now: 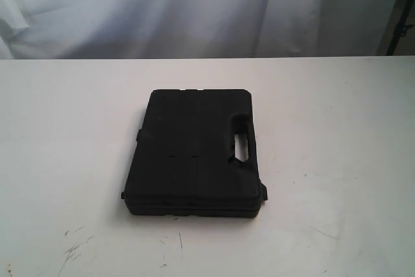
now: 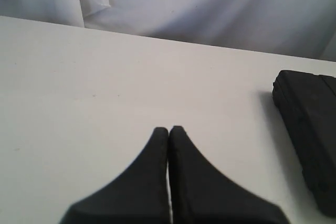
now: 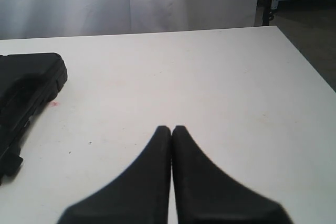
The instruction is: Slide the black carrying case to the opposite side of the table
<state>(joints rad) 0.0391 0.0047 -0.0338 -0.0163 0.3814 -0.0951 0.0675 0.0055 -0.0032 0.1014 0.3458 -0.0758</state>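
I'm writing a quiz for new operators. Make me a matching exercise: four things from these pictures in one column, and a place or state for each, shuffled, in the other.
1. black carrying case
2. left gripper
3. white curtain
4. table

A. hangs beyond the table's far edge
B. jaws shut, holding nothing
C. lies flat mid-table, closed
D. bears dark scuff marks

Pairs: 1-C, 2-B, 3-A, 4-D

black carrying case flat mid-table, sole obstacle, bare white table all around it, white curtain behind far edge
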